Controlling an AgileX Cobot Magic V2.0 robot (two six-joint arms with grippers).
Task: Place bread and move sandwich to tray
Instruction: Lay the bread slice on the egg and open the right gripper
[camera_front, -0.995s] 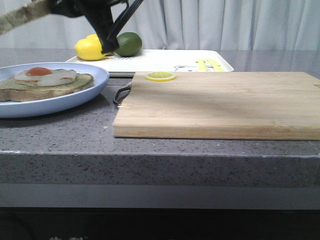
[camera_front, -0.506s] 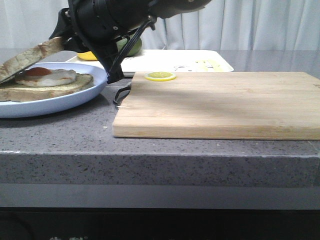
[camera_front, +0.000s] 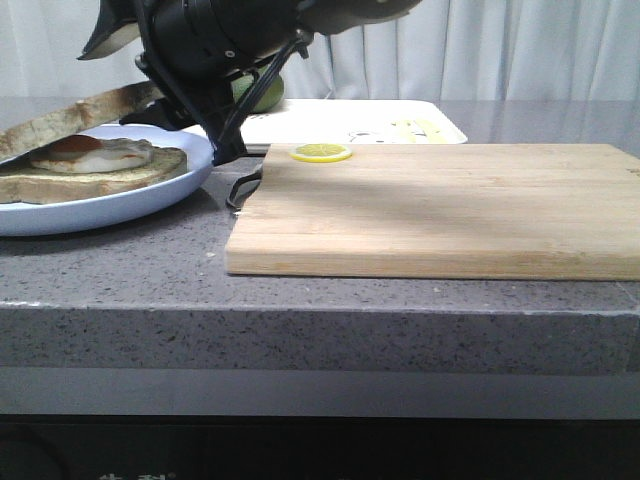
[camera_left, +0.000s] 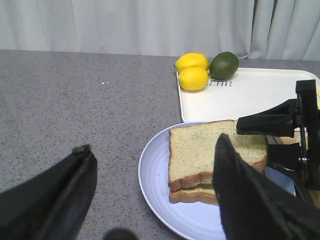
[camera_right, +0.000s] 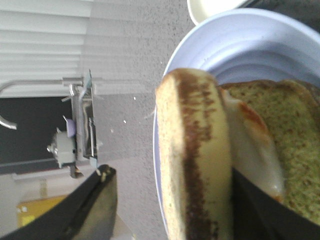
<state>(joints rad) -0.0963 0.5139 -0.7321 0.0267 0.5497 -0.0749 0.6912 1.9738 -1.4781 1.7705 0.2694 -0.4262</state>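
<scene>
The bread (camera_front: 75, 112) lies tilted on top of the sandwich (camera_front: 95, 165) at the left edge of the front view, one end raised. The right hand (camera_front: 150, 105) is beside it, its fingers spread wide around the slice's raised end. The left hand (camera_left: 150, 200) is also wide open and holds nothing. The tray (camera_front: 340, 120) stands behind the cutting board (camera_front: 440, 205) on the worktop (camera_front: 300, 300).
</scene>
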